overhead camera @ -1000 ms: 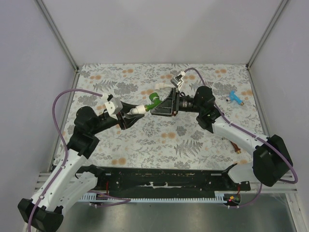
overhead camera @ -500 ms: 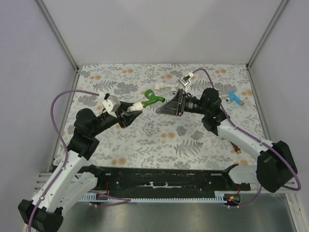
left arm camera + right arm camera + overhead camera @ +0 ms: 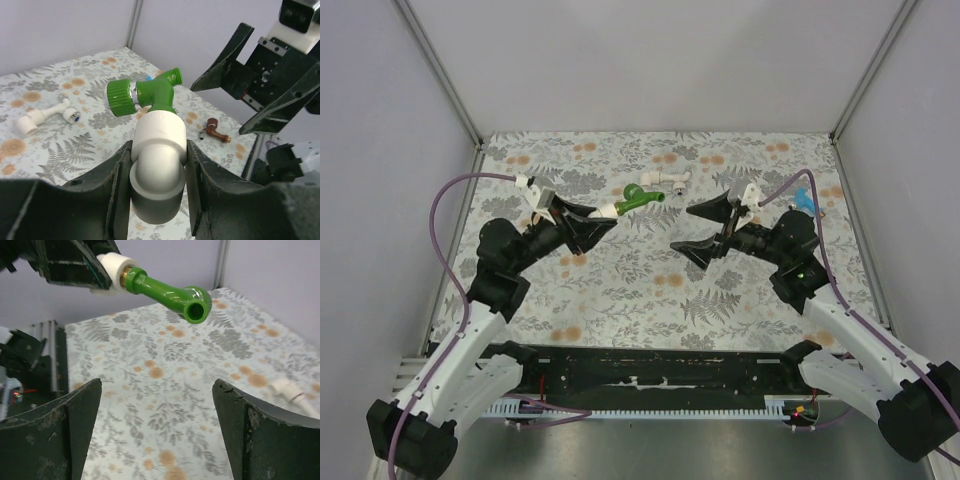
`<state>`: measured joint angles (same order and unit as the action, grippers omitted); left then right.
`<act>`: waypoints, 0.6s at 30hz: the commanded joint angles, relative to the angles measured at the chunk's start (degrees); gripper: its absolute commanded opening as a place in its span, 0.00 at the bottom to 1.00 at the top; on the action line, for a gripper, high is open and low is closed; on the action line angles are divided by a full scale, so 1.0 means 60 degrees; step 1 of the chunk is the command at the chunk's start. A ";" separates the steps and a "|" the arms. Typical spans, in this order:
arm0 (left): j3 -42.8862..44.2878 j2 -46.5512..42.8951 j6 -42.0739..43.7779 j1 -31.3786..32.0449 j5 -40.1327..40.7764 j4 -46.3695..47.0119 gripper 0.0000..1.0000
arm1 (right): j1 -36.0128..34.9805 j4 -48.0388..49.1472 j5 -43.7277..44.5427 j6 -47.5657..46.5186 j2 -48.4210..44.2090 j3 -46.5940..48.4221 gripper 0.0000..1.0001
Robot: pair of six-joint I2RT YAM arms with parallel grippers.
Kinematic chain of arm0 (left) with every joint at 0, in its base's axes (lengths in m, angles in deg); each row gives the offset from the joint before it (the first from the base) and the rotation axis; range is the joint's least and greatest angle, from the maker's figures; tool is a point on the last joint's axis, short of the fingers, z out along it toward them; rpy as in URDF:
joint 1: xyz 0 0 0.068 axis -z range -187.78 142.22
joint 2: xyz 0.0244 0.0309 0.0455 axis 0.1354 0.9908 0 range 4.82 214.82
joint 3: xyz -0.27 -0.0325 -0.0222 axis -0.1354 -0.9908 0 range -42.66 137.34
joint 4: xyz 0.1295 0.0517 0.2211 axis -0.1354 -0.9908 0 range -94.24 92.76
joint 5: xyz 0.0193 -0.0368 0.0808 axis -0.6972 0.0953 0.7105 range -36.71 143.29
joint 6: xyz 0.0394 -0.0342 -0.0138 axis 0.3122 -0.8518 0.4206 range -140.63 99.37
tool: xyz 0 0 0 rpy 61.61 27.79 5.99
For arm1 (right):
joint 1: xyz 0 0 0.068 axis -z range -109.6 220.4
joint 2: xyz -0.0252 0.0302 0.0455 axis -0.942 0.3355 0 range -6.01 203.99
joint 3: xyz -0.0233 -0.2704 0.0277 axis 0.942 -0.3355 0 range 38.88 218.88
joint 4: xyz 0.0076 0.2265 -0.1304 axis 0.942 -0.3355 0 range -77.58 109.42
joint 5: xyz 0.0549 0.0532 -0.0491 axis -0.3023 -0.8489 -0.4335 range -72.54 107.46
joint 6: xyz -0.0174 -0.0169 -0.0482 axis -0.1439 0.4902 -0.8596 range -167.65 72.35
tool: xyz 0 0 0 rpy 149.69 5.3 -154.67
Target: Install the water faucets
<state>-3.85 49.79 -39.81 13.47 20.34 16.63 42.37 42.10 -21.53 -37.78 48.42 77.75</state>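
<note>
Above the fern-print table (image 3: 620, 290), the left gripper (image 3: 599, 224) clamps a white elbow fitting (image 3: 609, 210) carrying the green faucet (image 3: 640, 199), held aloft; the right gripper (image 3: 686, 229) gapes wide nearby. Light, rigid, smooth plastic likely, best taken by its stout body, not the handle.

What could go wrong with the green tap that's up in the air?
1. Only the left gripper holds it, by the white elbow fitting, above the table. The green faucet sticks out past the jaws, so a slip could tilt or drop it.
2. The right gripper is open and apart from it, facing the spout. Closing in off-line might knock the faucet and twist the fitting in the grip.
</note>
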 commanded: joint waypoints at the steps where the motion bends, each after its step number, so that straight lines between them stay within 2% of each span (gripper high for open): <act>1: -0.0022 0.0370 -0.2964 -0.0465 -0.1112 0.2270 0.02 | 0.0175 0.0731 -0.0386 -0.3077 -0.0049 -0.0092 0.98; 6: 0.0021 0.1468 -0.6641 -0.1183 -0.3016 0.5286 0.02 | 0.0277 0.0719 -0.1251 -0.3913 0.0155 0.0551 0.98; 8: 0.0094 0.1790 -0.7522 -0.1243 -0.3427 0.6239 0.02 | 0.0307 0.0484 -0.1500 -0.4134 0.0287 0.0902 0.97; 11: 0.0343 0.2041 -0.8008 -0.1243 -0.3867 0.6448 0.02 | 0.0292 0.0497 -0.1867 -0.4092 0.0565 0.1313 0.96; 18: 0.0797 0.1997 -0.7892 -0.1214 -0.4366 0.5746 0.02 | 0.0292 0.0980 -0.2451 -0.3653 0.1297 0.2046 0.92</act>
<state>-3.11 62.56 -83.13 6.17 -2.26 47.07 43.96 44.68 -32.32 -60.27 54.02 85.97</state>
